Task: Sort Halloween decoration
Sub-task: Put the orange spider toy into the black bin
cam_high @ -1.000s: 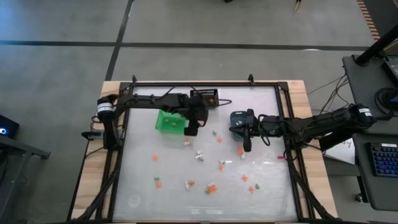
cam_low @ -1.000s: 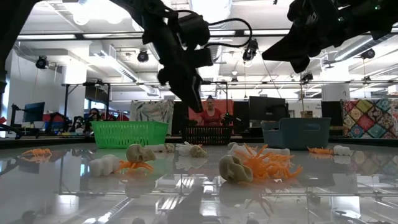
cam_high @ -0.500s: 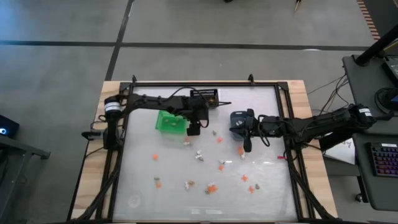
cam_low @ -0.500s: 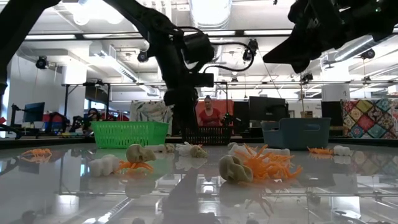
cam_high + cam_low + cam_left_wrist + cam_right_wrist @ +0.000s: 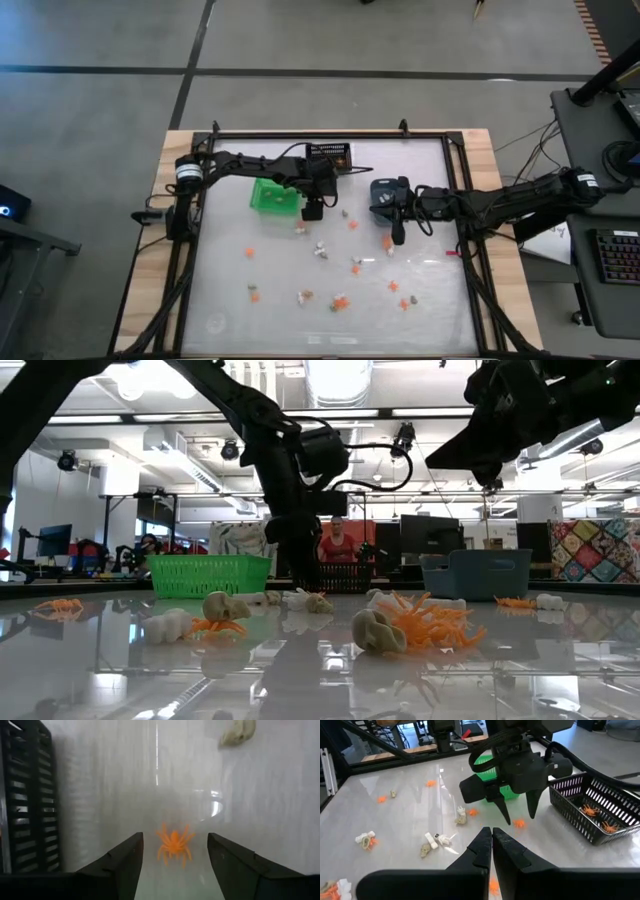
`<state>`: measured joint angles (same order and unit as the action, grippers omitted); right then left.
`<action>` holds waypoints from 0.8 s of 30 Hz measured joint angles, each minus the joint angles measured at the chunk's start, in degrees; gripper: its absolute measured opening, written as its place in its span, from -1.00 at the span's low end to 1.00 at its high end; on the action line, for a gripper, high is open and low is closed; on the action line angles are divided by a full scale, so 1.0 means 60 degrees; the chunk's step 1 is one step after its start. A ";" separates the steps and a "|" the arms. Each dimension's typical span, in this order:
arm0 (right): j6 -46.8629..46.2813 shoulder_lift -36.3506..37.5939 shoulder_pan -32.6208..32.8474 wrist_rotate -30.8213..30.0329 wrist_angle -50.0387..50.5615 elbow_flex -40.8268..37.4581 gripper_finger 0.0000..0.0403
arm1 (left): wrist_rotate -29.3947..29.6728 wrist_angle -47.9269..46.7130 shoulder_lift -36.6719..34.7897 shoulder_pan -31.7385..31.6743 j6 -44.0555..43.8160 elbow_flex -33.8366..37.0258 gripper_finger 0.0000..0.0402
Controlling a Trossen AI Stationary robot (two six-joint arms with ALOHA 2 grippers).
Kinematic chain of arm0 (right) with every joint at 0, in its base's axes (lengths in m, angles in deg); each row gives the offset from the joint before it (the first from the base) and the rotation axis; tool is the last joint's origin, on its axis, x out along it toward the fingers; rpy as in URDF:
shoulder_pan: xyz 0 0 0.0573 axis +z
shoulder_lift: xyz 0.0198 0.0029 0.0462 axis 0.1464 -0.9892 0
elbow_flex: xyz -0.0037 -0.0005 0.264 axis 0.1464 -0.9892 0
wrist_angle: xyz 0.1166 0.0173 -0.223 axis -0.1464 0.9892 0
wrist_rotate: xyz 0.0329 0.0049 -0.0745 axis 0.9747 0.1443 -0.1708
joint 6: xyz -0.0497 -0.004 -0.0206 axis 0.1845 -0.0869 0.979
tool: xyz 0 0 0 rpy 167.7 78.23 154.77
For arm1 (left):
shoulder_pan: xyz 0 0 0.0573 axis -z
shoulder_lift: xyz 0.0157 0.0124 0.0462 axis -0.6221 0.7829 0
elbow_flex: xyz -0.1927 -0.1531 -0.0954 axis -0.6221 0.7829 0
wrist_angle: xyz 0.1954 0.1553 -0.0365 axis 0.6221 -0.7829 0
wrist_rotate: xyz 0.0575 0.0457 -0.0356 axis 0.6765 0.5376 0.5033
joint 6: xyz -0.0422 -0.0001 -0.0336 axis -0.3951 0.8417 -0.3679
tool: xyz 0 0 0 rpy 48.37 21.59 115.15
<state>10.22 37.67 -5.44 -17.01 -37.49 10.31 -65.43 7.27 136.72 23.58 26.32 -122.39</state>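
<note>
The Halloween decoration is a scatter of tiny orange, white and tan trinkets [image 5: 320, 248] lying over the middle of the table. One orange spider [image 5: 174, 844] lies flat beside the black mesh bin [image 5: 328, 155]. My left gripper [image 5: 312, 211] hangs over it, pointing steeply down and open, one finger on each side of the spider [image 5: 520, 823] and clear of it. The mesh bin [image 5: 600, 815] holds two orange spiders [image 5: 592, 810]. My right gripper [image 5: 491, 837] waits shut, raised over the table's right half [image 5: 397, 232].
The green bin [image 5: 272, 194] stands just left of my left gripper, the blue-grey bin [image 5: 383, 190] under my right arm. More trinkets lie toward the near edge [image 5: 340, 302]. A dark frame [image 5: 300, 133] rims the table. A person [image 5: 338, 545] stands beyond the far edge.
My left gripper has sunk toward the table over the orange spider and has tipped from a slant to point nearly straight down. The trinkets and bins lie as before.
</note>
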 joint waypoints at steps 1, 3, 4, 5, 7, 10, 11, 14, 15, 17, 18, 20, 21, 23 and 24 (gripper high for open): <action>0.0003 0.0000 0.0000 -0.0004 0.0000 0.0000 -0.95 | -0.0003 0.0009 0.0044 0.0003 0.0001 0.0000 0.01; 0.0017 0.0000 0.0000 -0.0004 0.0000 0.0000 -0.95 | -0.0003 -0.0030 0.0137 -0.0001 0.0001 0.0000 0.01; 0.0018 0.0000 0.0000 -0.0004 0.0000 0.0000 -0.95 | -0.0018 -0.0028 0.0198 -0.0001 0.0011 0.0000 0.01; 0.0019 0.0000 0.0000 -0.0004 -0.0002 0.0000 -0.95 | -0.0061 -0.0031 0.0239 -0.0001 0.0034 0.0006 0.01; 0.0029 0.0000 0.0000 -0.0004 0.0000 -0.0004 -0.95 | -0.0130 -0.0016 0.0317 -0.0001 0.0037 0.0007 -0.01; 0.0029 0.0000 0.0000 -0.0004 0.0000 -0.0004 -0.95 | -0.0233 -0.0035 0.0363 -0.0004 0.0004 -0.0004 -0.05; 0.0027 0.0000 0.0000 -0.0004 -0.0002 -0.0004 -0.95 | -0.0232 -0.0042 0.0363 -0.0001 0.0004 -0.0004 -0.08; 0.0033 0.0000 0.0000 -0.0004 -0.0004 -0.0004 -0.95 | -0.0236 -0.0067 0.0359 -0.0001 0.0004 -0.0004 -0.20; 0.0040 0.0000 0.0000 -0.0004 -0.0004 -0.0004 -0.95 | -0.0233 -0.0074 0.0359 0.0003 0.0004 -0.0004 -0.25; 0.0095 0.0000 0.0000 -0.0004 -0.0004 -0.0004 -0.95 | -0.0232 -0.0085 0.0355 0.0010 0.0004 -0.0004 -0.34; 0.0109 0.0000 0.0000 -0.0004 -0.0004 -0.0004 -0.95 | -0.0236 -0.0088 0.0352 0.0010 0.0020 -0.0006 -0.39; 0.0117 0.0000 0.0000 -0.0007 -0.0010 -0.0004 -0.95 | -0.0238 -0.0089 0.0352 0.0010 0.0067 -0.0007 -0.47; 0.0114 0.0000 0.0000 -0.0007 -0.0025 -0.0004 -0.95 | -0.0240 -0.0088 0.0352 0.0010 0.0078 -0.0007 -0.50; 0.0113 0.0000 0.0000 -0.0006 -0.0040 -0.0004 -0.95 | -0.0236 -0.0085 0.0348 0.0010 0.0092 -0.0007 -0.56; 0.0109 0.0000 0.0000 -0.0005 -0.0040 -0.0004 -0.95 | -0.0233 -0.0085 0.0345 0.0010 0.0092 -0.0007 -0.59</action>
<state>10.88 37.67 -5.44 -17.04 -37.73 10.28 -66.82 6.76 138.79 23.64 26.88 -122.43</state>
